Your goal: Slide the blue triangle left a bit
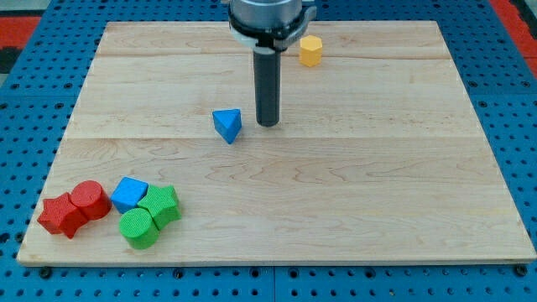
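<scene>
So my tip (268, 124) is down on the wooden bench (352, 201), just beside the blue triangle (227, 125), on its right side in the view, with a small gap. No claw on this arm, just the rod, holding nothing. Yellow hexagon (310, 50) sits up top. Bottom left cluster: red star (60, 215), red cylinder (90, 200), blue block (128, 194), green star (160, 205), green cylinder (138, 228).

tip (268, 124): just right of blue triangle (227, 124), apart
yellow block (310, 50): counter (377, 193) top, near rod
</scene>
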